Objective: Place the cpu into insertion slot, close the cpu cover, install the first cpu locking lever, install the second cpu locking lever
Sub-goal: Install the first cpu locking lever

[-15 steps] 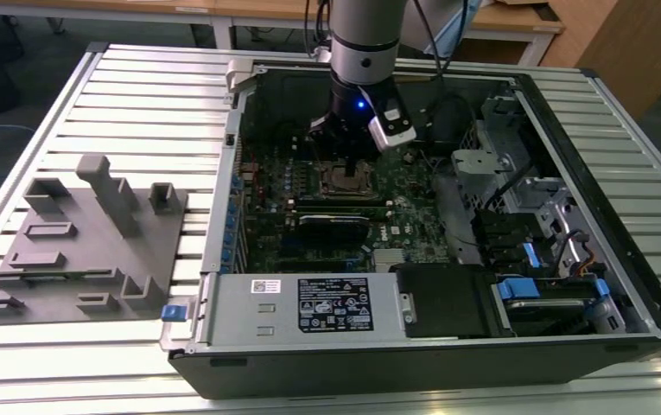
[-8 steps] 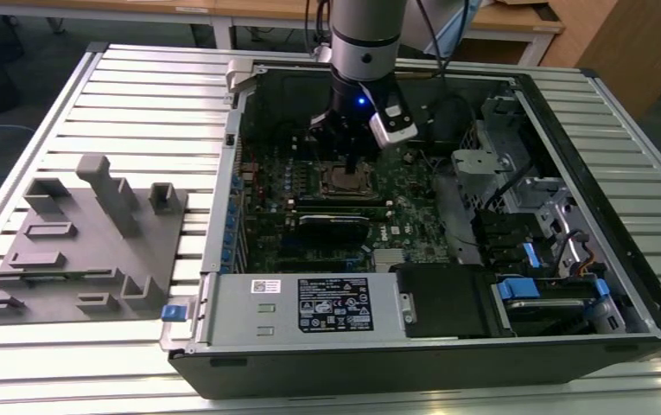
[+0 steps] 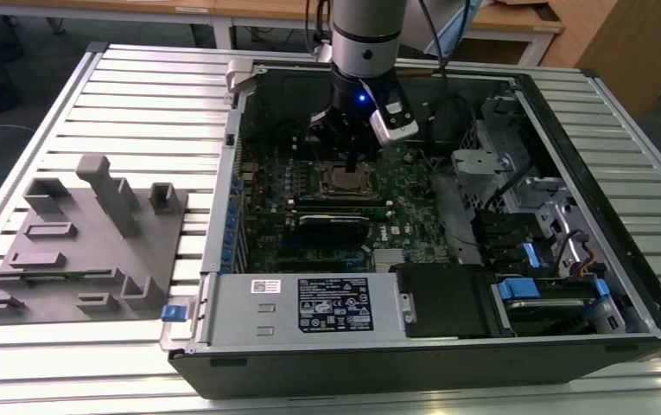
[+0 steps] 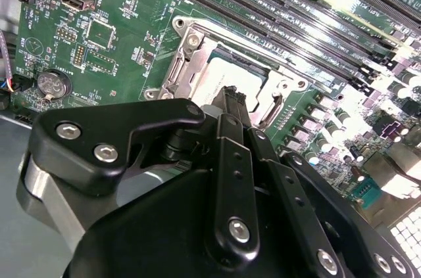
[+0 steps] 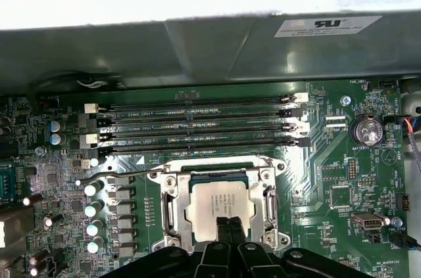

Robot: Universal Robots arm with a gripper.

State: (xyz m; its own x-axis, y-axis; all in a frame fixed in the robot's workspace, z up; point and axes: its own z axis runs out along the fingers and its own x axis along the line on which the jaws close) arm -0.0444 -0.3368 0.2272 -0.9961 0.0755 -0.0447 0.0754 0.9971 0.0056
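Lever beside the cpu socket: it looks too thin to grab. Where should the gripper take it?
Likely the free end of the lever, which juts past the cover toward the capacitors. Come from above, straddling the thin rod, since it lies low over the board.

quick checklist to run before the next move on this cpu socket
1. cpu lying flat, not tilted: ok.
2. cpu cover down around the cpu: ok, it looks flat in both wrist views.
3. locking lever latched: cannot tell.
4. end effector shut, tips over the cpu's edge: ok.
5. Tips touching the cpu or just above it: cannot tell.
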